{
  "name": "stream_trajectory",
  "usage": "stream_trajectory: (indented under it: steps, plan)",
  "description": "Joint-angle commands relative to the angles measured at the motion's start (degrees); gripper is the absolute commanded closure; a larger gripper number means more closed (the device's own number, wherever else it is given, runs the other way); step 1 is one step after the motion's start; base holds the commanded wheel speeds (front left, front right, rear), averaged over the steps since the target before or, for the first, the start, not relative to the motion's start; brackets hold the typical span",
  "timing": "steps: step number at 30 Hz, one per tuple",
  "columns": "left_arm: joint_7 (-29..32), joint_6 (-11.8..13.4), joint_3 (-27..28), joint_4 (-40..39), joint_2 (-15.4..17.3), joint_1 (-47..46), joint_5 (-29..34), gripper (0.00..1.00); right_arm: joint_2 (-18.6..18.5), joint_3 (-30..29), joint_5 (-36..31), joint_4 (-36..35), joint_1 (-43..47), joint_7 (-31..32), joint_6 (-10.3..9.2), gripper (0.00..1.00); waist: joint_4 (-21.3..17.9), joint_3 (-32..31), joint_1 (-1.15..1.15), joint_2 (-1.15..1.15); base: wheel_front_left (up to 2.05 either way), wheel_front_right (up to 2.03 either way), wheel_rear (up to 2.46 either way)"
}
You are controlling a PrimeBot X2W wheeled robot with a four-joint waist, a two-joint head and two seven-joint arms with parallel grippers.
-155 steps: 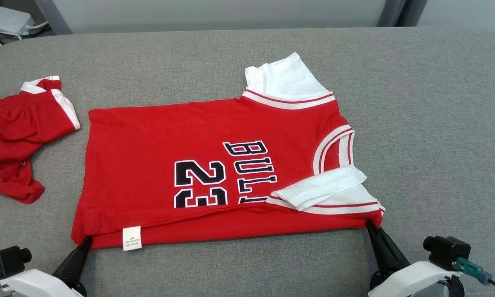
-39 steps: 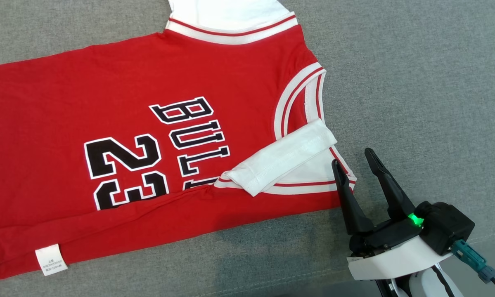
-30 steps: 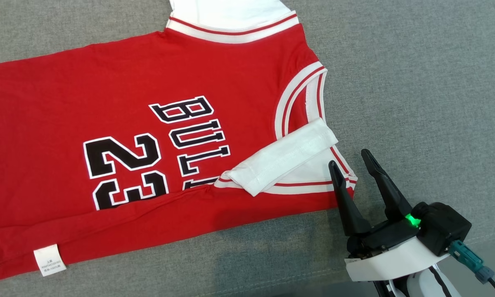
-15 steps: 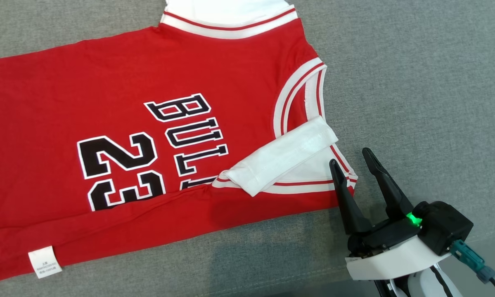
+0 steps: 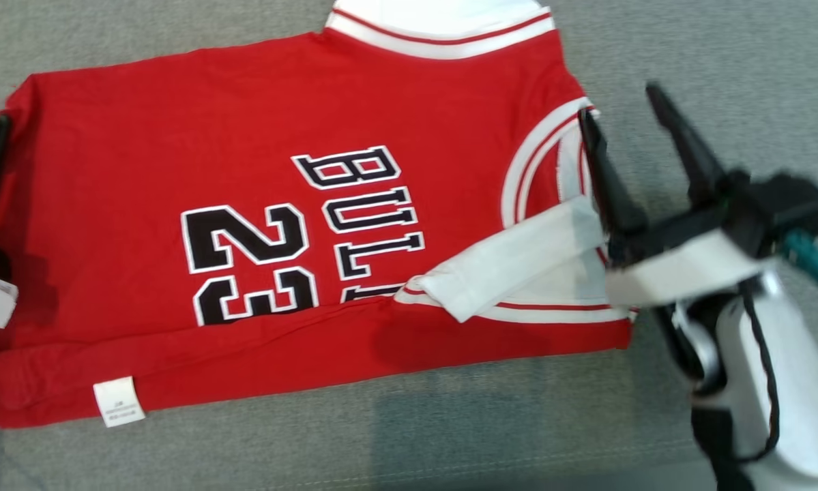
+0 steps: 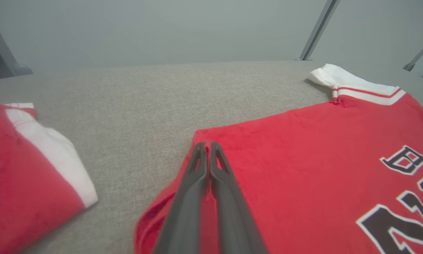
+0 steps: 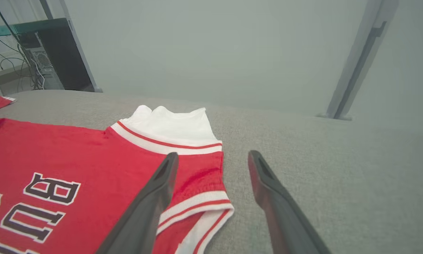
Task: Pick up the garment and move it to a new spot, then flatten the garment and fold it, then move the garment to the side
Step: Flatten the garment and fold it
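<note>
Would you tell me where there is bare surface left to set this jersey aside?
Bare grey upholstery lies right of the jersey, beyond the open right gripper, and along its near edge. Left, only a strip separates it from the other red garment, so that side is crowded.

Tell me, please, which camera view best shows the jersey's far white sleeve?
The right wrist view: the far white sleeve of the jersey lies whole and close. The left wrist view shows it small and oblique at the right; the head view crops it at its top edge.
</note>
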Motion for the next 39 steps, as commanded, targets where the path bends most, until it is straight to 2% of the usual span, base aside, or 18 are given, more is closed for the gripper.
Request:
stream_trajectory:
  steps: [1,8,14,23,33,35,36,38,39]
  plan:
    - [-0.3,0.0,3.2,-1.2,3.2,-0.4,0.7,1.00,0.1,0.7,-0.9,-2.0,-1.0,1.0,-0.01,0.00,1.2,0.9,0.00,0.00,0.00,0.00,0.00]
    - [-0.3,0.0,4.5,-5.4,0.2,-0.7,4.1,1.00,0.1,-2.0,-2.0,0.9,-13.4,12.5,-0.01,0.00,6.1,4.1,0.00,0.00,0.00,0.00,0.00]
    - [-0.3,0.0,3.1,-6.9,-2.1,-4.1,5.0,1.00,0.1,-4.9,-3.9,6.8,-22.2,17.4,-0.01,0.00,10.1,6.7,0.00,0.00,0.00,0.00,0.00]
    - [-0.3,0.0,0.7,-8.9,-5.0,-7.7,5.8,1.00,0.1,-8.1,-6.5,11.9,-30.1,20.2,-0.01,0.00,14.5,9.4,0.00,0.00,0.00,0.00,0.00]
    - [-0.3,0.0,-0.8,-10.2,-6.7,-8.7,6.2,1.00,0.1,-11.3,-7.8,15.4,-32.2,20.7,-0.01,0.00,16.7,10.2,0.00,0.00,0.00,0.00,0.00]
    - [-0.3,0.0,-0.8,-10.5,-6.9,-8.6,6.2,1.00,0.1,-12.2,-6.7,16.4,-32.2,20.4,-0.01,0.31,16.8,10.1,0.00,0.00,0.00,0.00,0.00]
    - [-0.3,0.0,-0.9,-10.5,-7.0,-8.6,6.2,1.00,0.1,-12.6,-6.6,17.0,-32.2,20.1,-0.01,0.51,16.9,10.0,0.00,0.00,0.00,0.00,0.00]
    - [-0.3,0.0,-1.2,-10.6,-7.1,-8.5,6.1,1.00,0.1,-13.8,-5.8,18.4,-32.1,19.9,-0.01,0.68,17.0,9.8,0.00,0.00,0.00,0.00,0.00]
    - [-0.3,0.0,-1.3,-10.6,-7.1,-8.5,6.1,1.00,0.1,-14.2,-5.3,19.2,-32.1,19.8,-0.01,0.72,17.0,9.7,0.00,0.00,0.00,0.00,0.00]
